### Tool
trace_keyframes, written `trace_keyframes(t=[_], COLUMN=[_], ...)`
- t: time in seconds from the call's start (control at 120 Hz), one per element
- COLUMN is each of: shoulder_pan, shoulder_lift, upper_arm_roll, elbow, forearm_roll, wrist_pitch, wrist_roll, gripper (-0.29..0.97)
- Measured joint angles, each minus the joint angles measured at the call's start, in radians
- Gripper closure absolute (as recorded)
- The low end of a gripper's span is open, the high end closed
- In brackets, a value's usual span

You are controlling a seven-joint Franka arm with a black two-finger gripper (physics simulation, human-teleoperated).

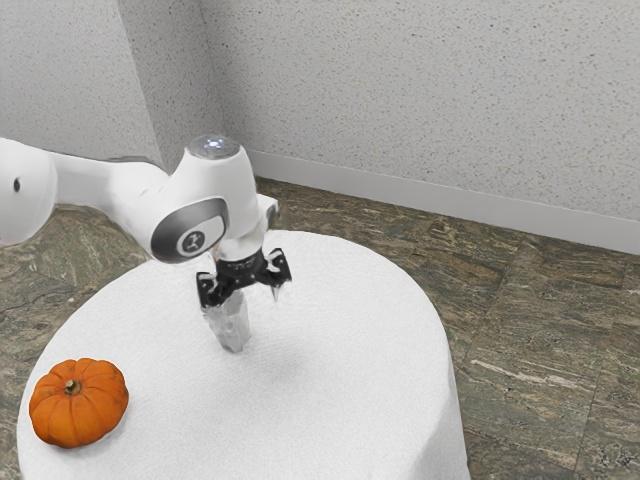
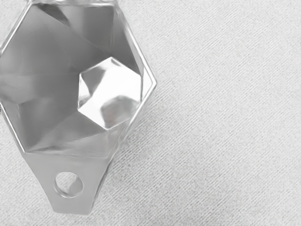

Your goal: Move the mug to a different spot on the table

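A faceted, silvery glass-like mug (image 1: 231, 326) stands on the round white table (image 1: 350, 390), just below my hand. My gripper (image 1: 245, 297) hangs right over its rim, open, its fingers spread wide and touching nothing. In the wrist view I look straight down into the mug (image 2: 75, 89). Its hexagonal bottom shines, and its flat handle (image 2: 70, 186), pierced by a round hole, sticks out from one side. The mug lies off to one side of the hand's centre line.
An orange pumpkin (image 1: 78, 401) sits near the table's edge at the exterior view's lower left. White cloth stretches free to the exterior view's right of the mug. Beyond the table's edge is a marbled stone floor (image 1: 540, 330).
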Motion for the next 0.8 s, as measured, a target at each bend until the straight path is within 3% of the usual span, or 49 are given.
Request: trace_keyframes(t=[0.108,0.242,0.467,0.592,0.8], shoulder_pan=[0.022,0.060,0.021,-0.009,0.021], shoulder_lift=[0.001,-0.003,-0.001,-0.001,-0.002], upper_arm_roll=[0.045,0.063,0.068,0.084,0.089], elbow=[0.120,0.251,0.452,0.470,0.474], forearm_roll=[-0.131,-0.187,-0.165,-0.158,-0.156], wrist_pitch=[-0.138,-0.327,-0.516,-0.574,-0.620], wrist_roll=[0.164,0.409,0.824,0.998,1.220], gripper=[0.00,0.00,0.00,0.00,0.00])
